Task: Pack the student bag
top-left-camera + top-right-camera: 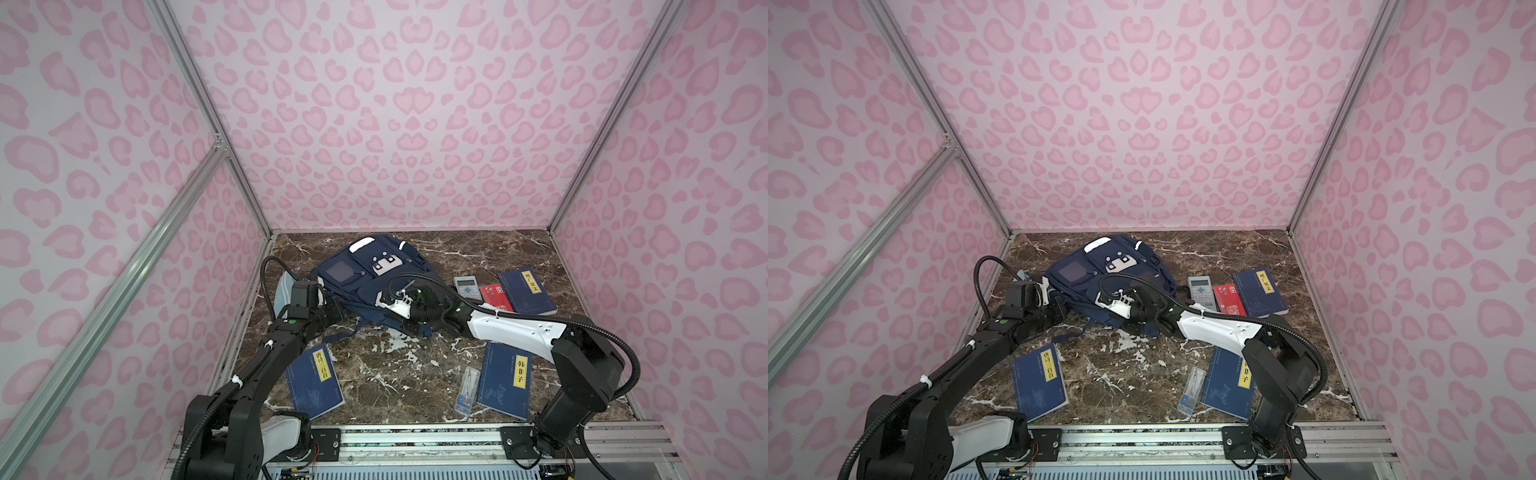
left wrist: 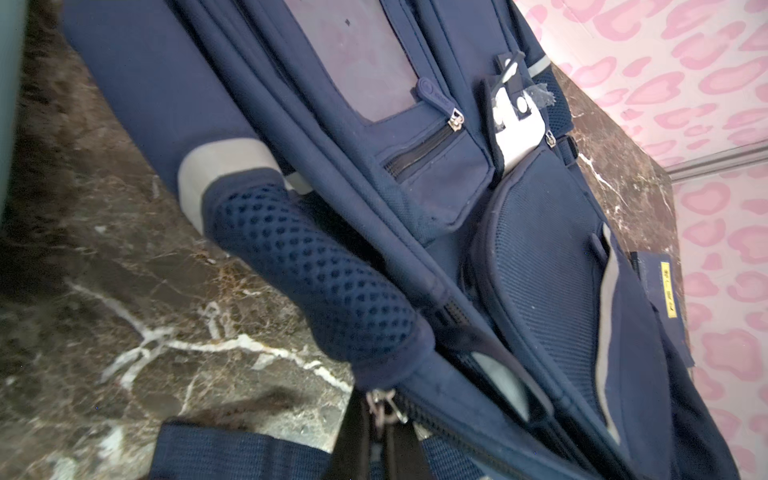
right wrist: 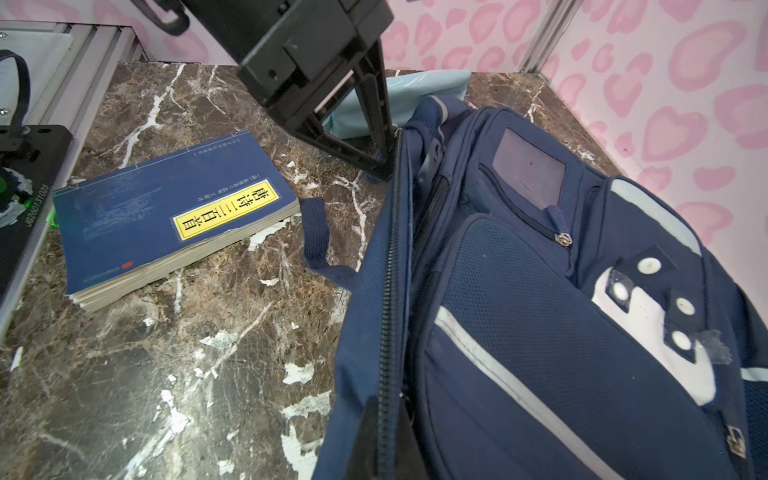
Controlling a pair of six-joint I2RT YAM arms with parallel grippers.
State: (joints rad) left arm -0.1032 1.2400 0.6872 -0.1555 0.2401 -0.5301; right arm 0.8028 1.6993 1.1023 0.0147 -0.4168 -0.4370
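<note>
— Nearest us, what has the right gripper (image 3: 384, 419) got?

— Its jaws are pressed together on the zip seam (image 3: 388, 291) at the near edge of the student bag (image 1: 357, 291). We judge the cloth soft and floppy, so a seam or a strap is where we'd take hold.

— And the left gripper (image 3: 382, 169)?

— Further along that seam, pinched shut at a zip pull (image 2: 384, 409). The bag lies on the table (image 1: 415, 374) between and beyond both grippers, stretching toward the back wall (image 1: 415, 124). We'd guess it's light.
</note>
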